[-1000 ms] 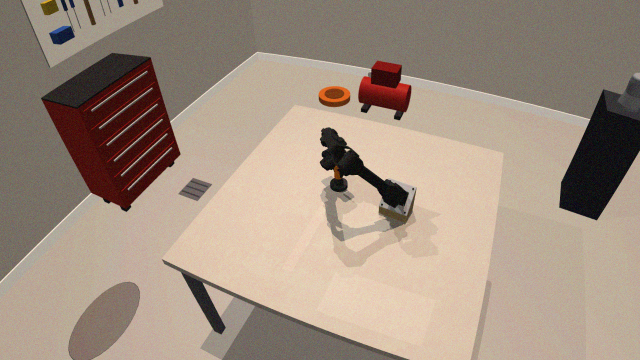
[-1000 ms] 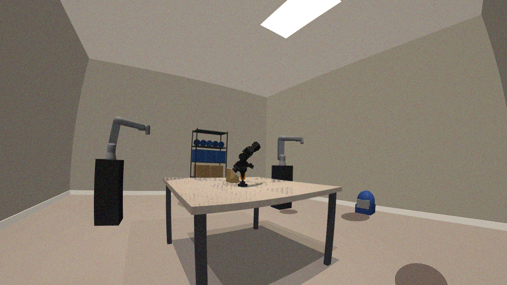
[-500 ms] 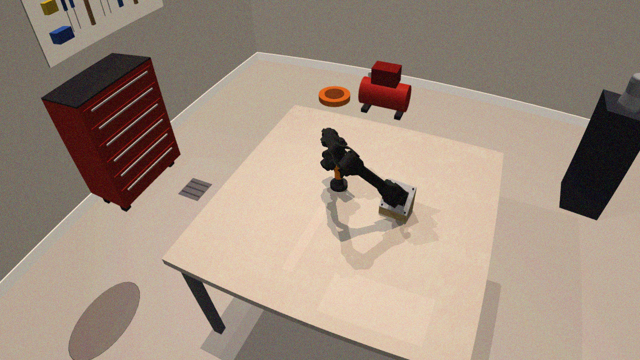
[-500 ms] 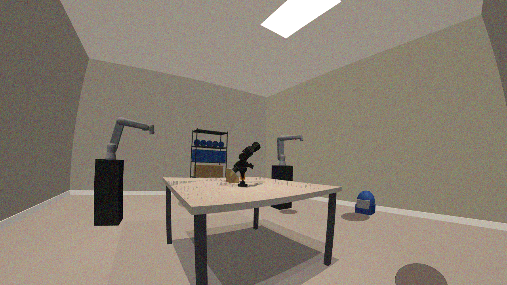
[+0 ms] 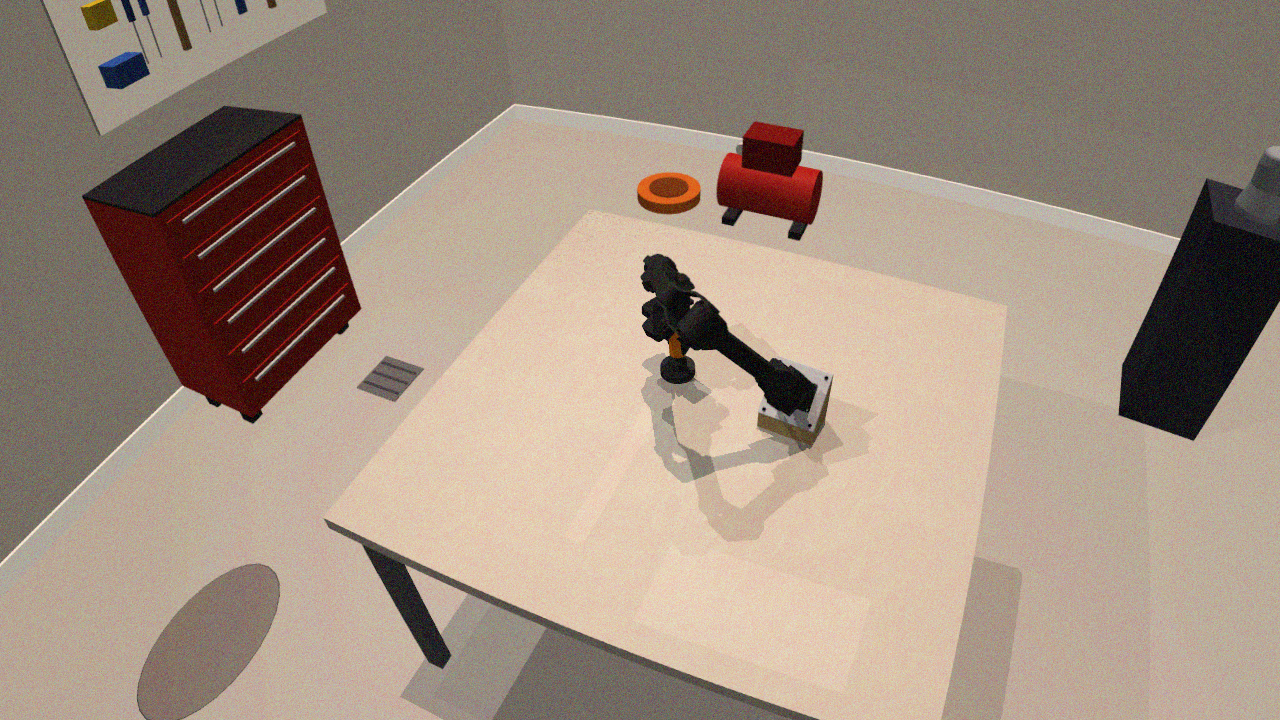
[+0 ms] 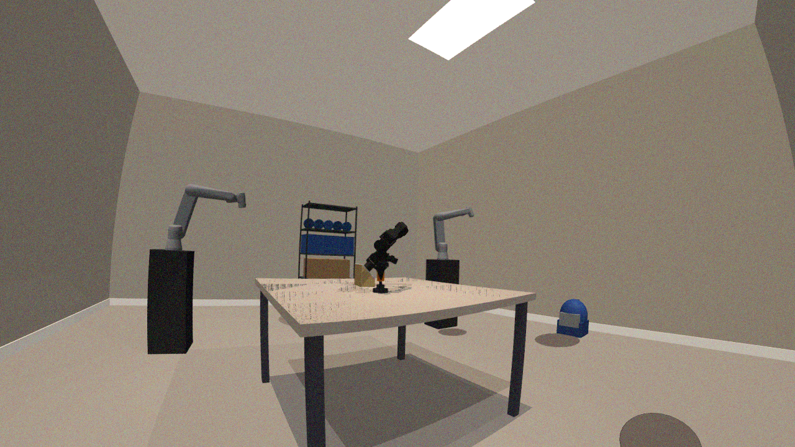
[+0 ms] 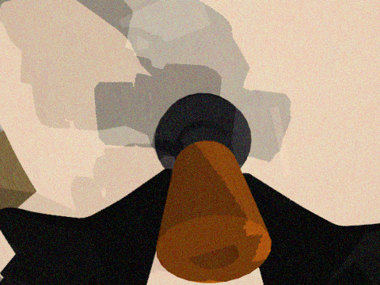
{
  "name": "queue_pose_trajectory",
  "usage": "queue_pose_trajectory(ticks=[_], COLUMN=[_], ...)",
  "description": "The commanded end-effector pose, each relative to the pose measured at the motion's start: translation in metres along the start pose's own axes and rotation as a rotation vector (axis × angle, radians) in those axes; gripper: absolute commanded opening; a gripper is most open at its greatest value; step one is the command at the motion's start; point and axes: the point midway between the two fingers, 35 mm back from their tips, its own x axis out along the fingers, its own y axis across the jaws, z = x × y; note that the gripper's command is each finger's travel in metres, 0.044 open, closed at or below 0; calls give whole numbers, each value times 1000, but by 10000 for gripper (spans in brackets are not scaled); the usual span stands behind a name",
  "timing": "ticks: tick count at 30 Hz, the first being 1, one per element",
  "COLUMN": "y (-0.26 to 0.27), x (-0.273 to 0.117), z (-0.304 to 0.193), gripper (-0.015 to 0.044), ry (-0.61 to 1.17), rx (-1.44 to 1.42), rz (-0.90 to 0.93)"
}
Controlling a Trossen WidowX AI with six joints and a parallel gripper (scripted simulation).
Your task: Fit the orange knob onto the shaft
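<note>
The orange knob (image 5: 675, 346) (image 6: 381, 279) (image 7: 206, 190) stands roughly upright between the fingers of my gripper (image 5: 674, 336) (image 6: 381, 274) (image 7: 206, 177), which is shut on it. Its top face, with a dark D-shaped recess, is towards the camera in the wrist view. The round dark pedestal (image 5: 677, 371) (image 6: 380, 290) (image 7: 202, 104) stands on the table directly below the knob. The knob's lower end covers part of the pedestal's raised middle in the wrist view. The shaft and its flat side are hidden, and I cannot tell how far the knob is over it.
My arm's base sits on a block with wooden sides (image 5: 785, 431) (image 6: 363, 276) (image 7: 12, 174), to the right of the pedestal in the top view. The pale table (image 5: 501, 447) (image 6: 417, 311) carries the arm's shadows. A red tool cabinet (image 5: 223, 268) and a red compressor (image 5: 769, 189) stand beyond its edges.
</note>
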Motion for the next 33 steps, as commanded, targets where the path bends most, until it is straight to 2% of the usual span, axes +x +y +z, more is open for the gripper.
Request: queue_pose_trajectory(ticks=[1,33], y=[-2,0], x=[0,0], z=[0,0], gripper=[0,0], ry=[3,3], rx=[-104,-114], rz=[-1,-1])
